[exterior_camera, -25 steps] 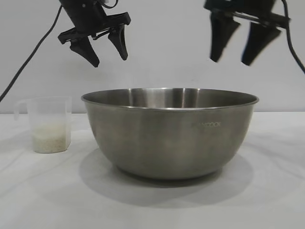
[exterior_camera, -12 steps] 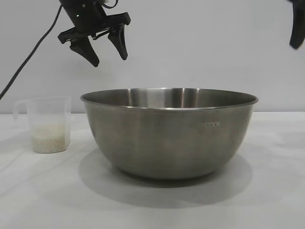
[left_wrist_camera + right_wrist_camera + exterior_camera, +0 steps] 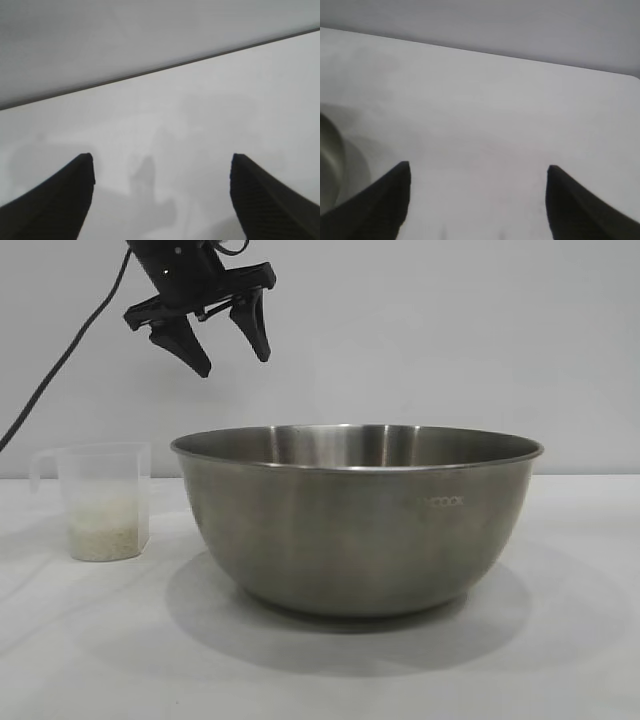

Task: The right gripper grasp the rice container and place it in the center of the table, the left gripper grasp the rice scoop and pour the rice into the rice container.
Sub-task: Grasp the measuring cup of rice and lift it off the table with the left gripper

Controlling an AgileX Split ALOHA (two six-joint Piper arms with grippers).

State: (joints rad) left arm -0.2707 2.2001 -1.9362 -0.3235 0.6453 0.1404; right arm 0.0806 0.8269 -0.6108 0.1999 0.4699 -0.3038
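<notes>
The rice container [image 3: 355,520], a large steel bowl, stands in the middle of the table [image 3: 580,640]. To its left stands the rice scoop [image 3: 103,500], a small clear cup with rice [image 3: 102,532] in its lower part. My left gripper [image 3: 235,365] hangs open and empty high above the gap between scoop and bowl. In the left wrist view the left gripper [image 3: 161,160] has only white cloth between its fingers. My right gripper [image 3: 477,167] is out of the exterior view; its wrist view shows it open and empty, with part of the bowl [image 3: 327,165] off to one side.
A plain grey wall [image 3: 450,340] rises behind the table. A black cable [image 3: 60,360] runs down from the left arm. White cloth lies bare in front of and to the right of the bowl.
The right gripper has left the exterior view, moving up and to the right. The left gripper has stayed nearly in place. Bowl and scoop have not moved.
</notes>
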